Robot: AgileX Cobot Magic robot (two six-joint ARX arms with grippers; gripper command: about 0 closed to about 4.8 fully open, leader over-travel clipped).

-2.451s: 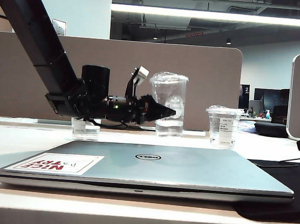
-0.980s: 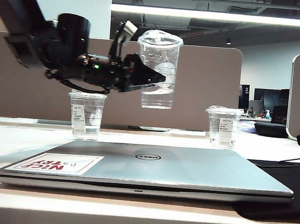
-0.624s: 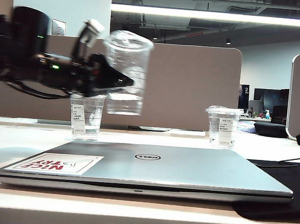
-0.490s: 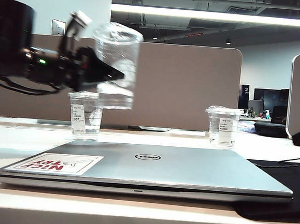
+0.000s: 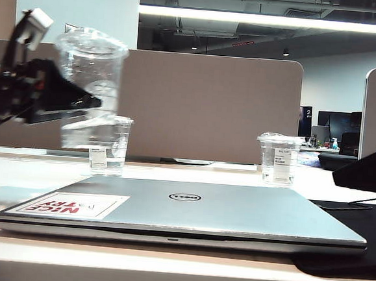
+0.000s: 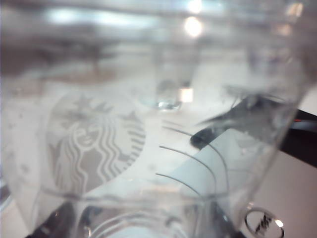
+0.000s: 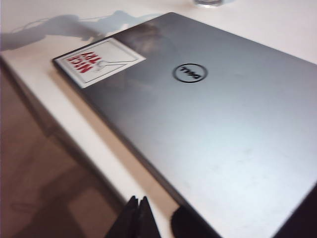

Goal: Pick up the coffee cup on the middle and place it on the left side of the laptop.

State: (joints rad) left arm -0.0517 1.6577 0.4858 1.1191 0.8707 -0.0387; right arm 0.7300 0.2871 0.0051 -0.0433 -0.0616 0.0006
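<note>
The cup (image 5: 88,87) has swung left, clear of the laptop (image 5: 189,209), airborne, gripped level by the left end effector (image 5: 80,103). The right end effector (image 7: 137,218), tips pinched together, hangs beside the laptop's edge.

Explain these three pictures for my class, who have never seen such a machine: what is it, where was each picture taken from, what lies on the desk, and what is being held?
This is a robot with two arms, each ending in a two-finger tool. One picture comes from a camera facing the desk; the other two come from cameras on the arms' wrists. On the table lies a closed silver laptop, with two short clear cups behind it, one left, one right. The left tool holds the tall clear coffee cup in the air, left of the laptop's middle; its wrist camera sees the cup's logo up close. The right tool, shut and empty, hangs near the laptop's right side.
</note>
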